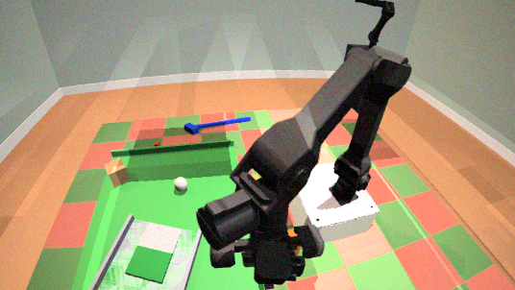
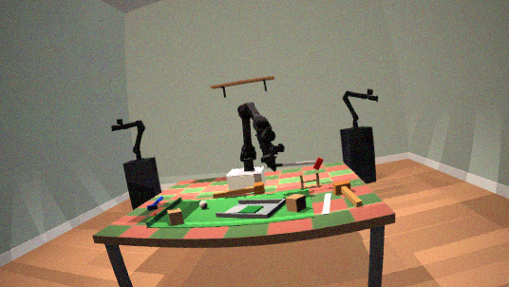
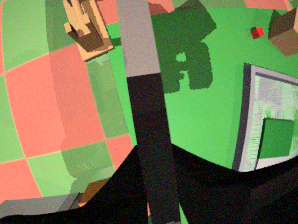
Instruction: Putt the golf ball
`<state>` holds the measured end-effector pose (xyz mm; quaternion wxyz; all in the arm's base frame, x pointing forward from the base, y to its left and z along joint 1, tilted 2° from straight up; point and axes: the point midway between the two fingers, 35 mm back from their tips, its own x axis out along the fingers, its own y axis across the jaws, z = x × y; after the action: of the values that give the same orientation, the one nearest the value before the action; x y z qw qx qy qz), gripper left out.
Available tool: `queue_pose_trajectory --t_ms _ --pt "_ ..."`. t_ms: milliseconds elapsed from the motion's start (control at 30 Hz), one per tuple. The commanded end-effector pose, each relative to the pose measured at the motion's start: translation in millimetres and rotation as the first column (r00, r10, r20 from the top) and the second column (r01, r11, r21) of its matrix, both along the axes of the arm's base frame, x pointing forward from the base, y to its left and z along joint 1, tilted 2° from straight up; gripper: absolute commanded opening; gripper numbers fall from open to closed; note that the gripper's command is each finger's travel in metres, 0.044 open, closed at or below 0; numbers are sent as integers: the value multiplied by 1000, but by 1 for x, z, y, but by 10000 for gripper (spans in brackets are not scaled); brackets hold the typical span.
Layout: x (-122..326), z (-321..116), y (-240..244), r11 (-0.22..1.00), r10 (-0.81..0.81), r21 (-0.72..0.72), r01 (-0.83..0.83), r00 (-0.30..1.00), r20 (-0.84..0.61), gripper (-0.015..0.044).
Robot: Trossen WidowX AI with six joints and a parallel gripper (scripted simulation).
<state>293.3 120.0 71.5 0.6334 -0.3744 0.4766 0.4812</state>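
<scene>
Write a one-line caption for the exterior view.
Arm's gripper holds the red putter lifted above the checkered table; golf ball waits on the green.

The table (image 2: 247, 233) carries one white golf ball (image 2: 203, 204), one blue putter (image 2: 155, 202), one red-headed putter (image 2: 317, 163), one ramp with a raised green (image 2: 251, 208), two brown cubes (image 2: 176, 217), one white strip (image 2: 327, 202) and two wooden mallets (image 2: 348, 192).
</scene>
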Motion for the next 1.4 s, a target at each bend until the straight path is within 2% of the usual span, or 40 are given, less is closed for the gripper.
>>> queue_pose_trajectory --t_ms 0,333,633,1000,1367 --pt "6 1 -19 996 -94 -5 94 995 -12 0" --pt "15 1 -76 937 -348 -31 347 937 -40 0" --pt "14 2 -128 832 -555 -55 552 830 -61 0" --pt "0 2 -187 637 -771 -90 766 630 -93 0" --pt "-25 3 -241 393 -918 -128 911 379 -117 0"
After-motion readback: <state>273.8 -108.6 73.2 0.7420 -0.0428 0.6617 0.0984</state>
